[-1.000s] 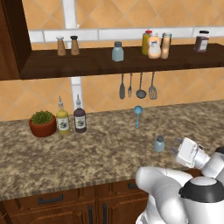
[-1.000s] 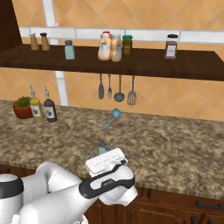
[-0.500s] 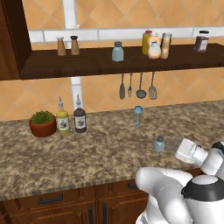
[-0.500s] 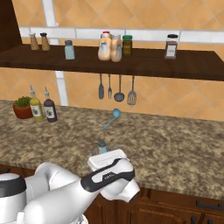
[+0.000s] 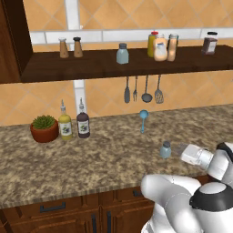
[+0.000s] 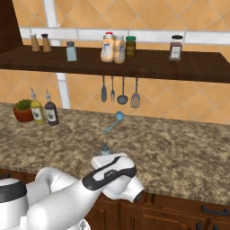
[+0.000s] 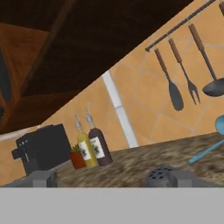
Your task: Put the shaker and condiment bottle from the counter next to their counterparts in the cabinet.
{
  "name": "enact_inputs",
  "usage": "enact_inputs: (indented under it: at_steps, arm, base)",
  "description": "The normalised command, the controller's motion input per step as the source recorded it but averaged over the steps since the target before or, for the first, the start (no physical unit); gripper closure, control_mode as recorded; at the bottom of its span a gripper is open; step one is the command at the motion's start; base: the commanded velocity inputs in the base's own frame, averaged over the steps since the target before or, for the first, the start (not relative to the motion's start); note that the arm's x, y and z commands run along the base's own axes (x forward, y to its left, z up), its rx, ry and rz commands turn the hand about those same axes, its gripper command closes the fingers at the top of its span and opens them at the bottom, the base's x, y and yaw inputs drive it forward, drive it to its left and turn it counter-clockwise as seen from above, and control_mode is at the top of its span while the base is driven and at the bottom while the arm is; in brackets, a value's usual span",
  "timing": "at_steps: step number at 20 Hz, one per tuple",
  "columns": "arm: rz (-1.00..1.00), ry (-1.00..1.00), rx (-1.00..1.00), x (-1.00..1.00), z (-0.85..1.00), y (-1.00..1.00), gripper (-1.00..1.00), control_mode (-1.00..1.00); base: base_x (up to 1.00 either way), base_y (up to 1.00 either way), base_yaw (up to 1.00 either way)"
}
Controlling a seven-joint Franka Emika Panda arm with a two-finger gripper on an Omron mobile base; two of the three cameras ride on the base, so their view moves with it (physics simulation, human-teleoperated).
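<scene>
Speckled brown-grey granite counter [image 5: 91, 159]: my arm stretched low, pincer [image 5: 181, 149] released (jaws wide), beside small pale blue-grey shaker [image 5: 165, 149].

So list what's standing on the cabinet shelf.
On the shelf: two brown shakers, a blue-grey shaker, a yellow bottle, two peach bottles, and two jars. Anything behind them is covered.

Blue-grey shaker [image 5: 165, 149] upright on granite counter [image 5: 91, 159]
</scene>
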Motion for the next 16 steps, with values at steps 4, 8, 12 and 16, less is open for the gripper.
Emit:
enact_inputs:
  at_steps: [4, 8, 12, 16]
  arm:
    - [0.0, 0.0, -0.06, 0.0, -0.26, 0.04, -1.0, -1.0]
    - [0.0, 0.0, -0.03, 0.0, -0.15, 0.05, -1.0, -1.0]
    - [0.0, 0.0, -0.02, 0.08, -0.07, 0.06, -1.0, -1.0]
    - [0.0, 0.0, -0.04, 0.16, -0.08, 0.12, -1.0, -1.0]
  base:
    - [0.0, 0.0, 0.0]
    - [0.0, 0.0, 0.0]
    - [0.0, 0.0, 0.0]
    - [0.0, 0.0, 0.0]
